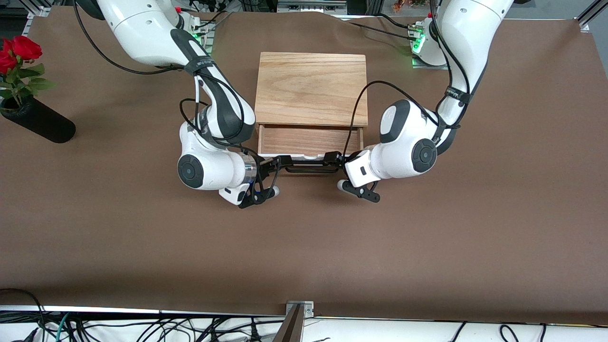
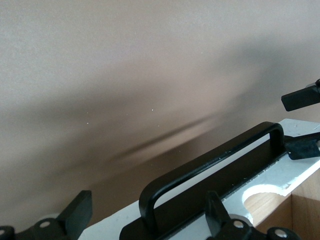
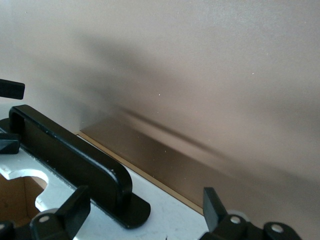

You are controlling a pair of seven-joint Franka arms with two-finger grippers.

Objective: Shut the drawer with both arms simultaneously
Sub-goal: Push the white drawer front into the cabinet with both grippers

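The drawer of the light-oak box stands partly pulled out toward the front camera. Its white front panel carries a thin black bar handle. My right gripper is open at the handle's end toward the right arm. In the right wrist view its fingers straddle that end of the handle. My left gripper is open at the handle's other end. In the left wrist view its fingers straddle the handle there. Neither gripper grips anything.
A black vase with red roses lies toward the right arm's end of the table. Brown cloth covers the table between the drawer and the front edge. Cables hang below that edge.
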